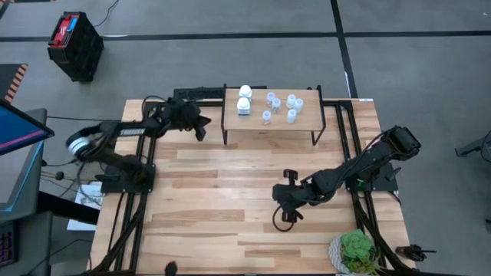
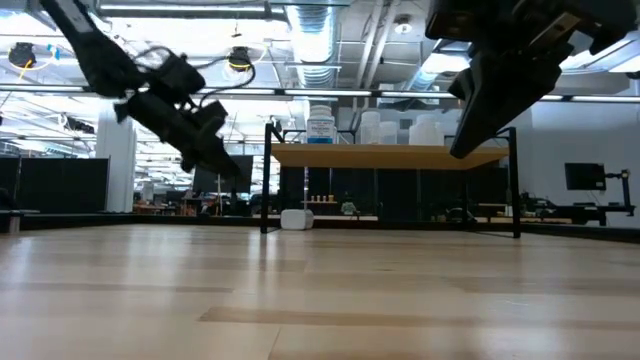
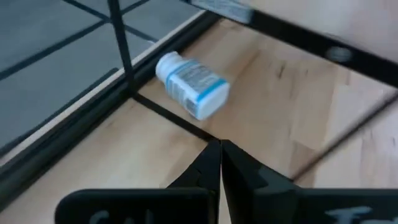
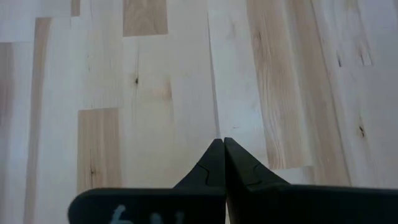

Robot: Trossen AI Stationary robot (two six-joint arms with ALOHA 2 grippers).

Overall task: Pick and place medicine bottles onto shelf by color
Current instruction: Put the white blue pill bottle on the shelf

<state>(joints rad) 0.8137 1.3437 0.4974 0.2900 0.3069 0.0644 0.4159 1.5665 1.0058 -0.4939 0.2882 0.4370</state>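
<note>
The shelf stands at the table's far edge on thin black legs. On its left end stand two white medicine bottles; several pale translucent ones stand to their right. A third white bottle lies on its side on the tabletop under the shelf, close to a leg; it also shows in the low view. My left gripper is shut, holds nothing, and hangs just left of the shelf, pointing toward that bottle. My right gripper is shut and empty above bare wood at the table's middle right.
The shelf's black legs and crossbar stand between my left gripper and the lying bottle. A green potted plant sits at the near right corner. Bare tabletop spreads between the arms.
</note>
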